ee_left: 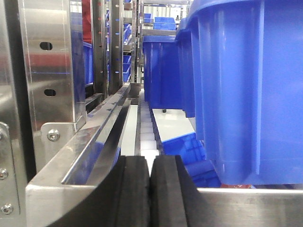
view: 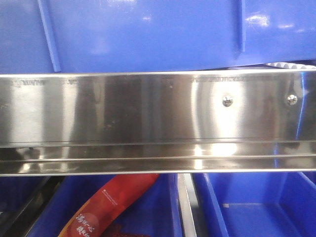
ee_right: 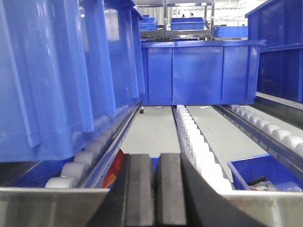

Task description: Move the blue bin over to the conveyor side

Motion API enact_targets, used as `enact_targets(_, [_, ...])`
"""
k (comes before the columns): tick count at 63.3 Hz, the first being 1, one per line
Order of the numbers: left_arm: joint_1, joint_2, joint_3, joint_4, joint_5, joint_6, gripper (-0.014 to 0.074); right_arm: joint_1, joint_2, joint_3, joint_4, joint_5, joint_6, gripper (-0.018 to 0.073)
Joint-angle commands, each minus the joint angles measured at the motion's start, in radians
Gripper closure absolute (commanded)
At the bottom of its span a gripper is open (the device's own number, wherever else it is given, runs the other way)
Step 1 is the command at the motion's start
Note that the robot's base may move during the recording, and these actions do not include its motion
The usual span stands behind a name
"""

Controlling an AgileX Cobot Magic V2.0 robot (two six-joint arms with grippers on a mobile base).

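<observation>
Shiny steel rail (view: 123,113) spans the front view, two screws (view: 227,100) near its right end. Below it are two open lower crates: the left crate (view: 165,210) holds a red packet (view: 113,207) with white print lying tilted, and the right crate (view: 261,212) looks bare where visible. A steel divider (view: 186,207) runs between them. Left wrist view: slotted steel upright (ee_left: 47,71), bolted bracket (ee_left: 53,135), a row of white rollers (ee_left: 147,127) running away. Right wrist view: three roller tracks (ee_right: 194,137) over grey floor (ee_right: 156,130), a far blue crate (ee_right: 199,71) sitting across them, and background shelving (ee_right: 187,23) with more blue crates. A low crate (ee_right: 265,170) at bottom right holds small dark items, unclear.
</observation>
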State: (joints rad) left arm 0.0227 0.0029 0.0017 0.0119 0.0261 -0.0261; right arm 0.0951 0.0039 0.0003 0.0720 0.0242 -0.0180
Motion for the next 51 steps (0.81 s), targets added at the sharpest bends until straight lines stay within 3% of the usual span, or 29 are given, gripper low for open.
enact_targets(1, [0.001,-0.003,-0.002,0.004,-0.014,-0.007,0.0615,-0.006,-0.004,0.0,0.001,-0.016,-0.007,0.0638])
enact_targets(51, [0.001,-0.003,-0.002,0.004,-0.014,-0.007,0.0615,-0.006,-0.004,0.0,0.001,-0.016,-0.007,0.0638])
